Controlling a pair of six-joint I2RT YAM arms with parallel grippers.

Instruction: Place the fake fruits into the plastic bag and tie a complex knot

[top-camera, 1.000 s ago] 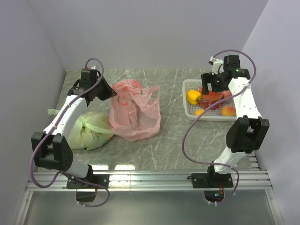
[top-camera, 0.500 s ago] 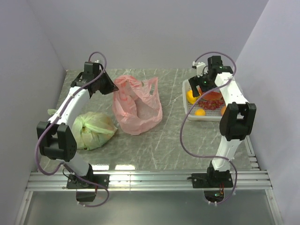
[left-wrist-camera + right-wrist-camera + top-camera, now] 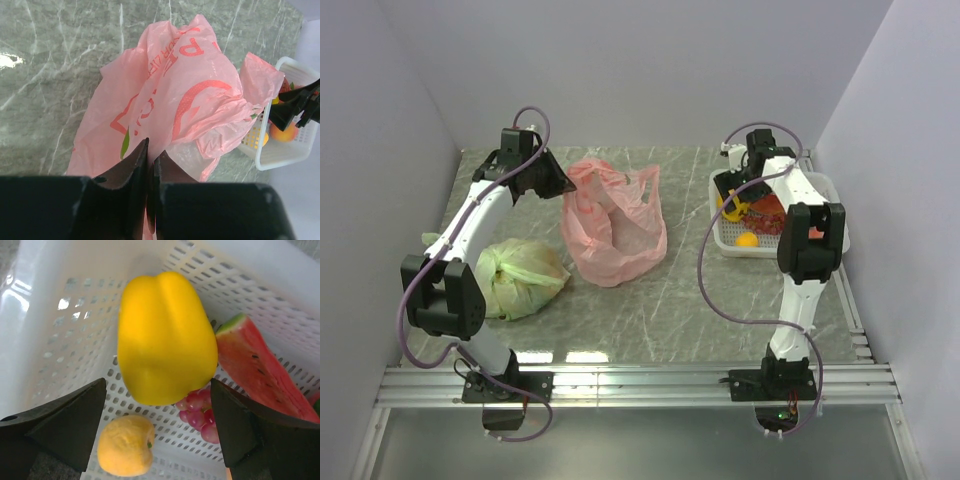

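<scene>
Watermelon slice (image 3: 260, 367) cut off at frame edge, yellow fruit (image 3: 165, 335) lying lengthwise between your right hand (image 3: 157, 387), spread wide, left hand (image 3: 150, 150) nearly together, hold on plastic bag (image 3: 195, 95) unclear

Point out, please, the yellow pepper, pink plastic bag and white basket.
yellow pepper (image 3: 165, 337): right wrist view, middle of its body.
pink plastic bag (image 3: 615, 235): top view, middle of its side.
white basket (image 3: 60, 315): right wrist view, perforated left wall.
</scene>
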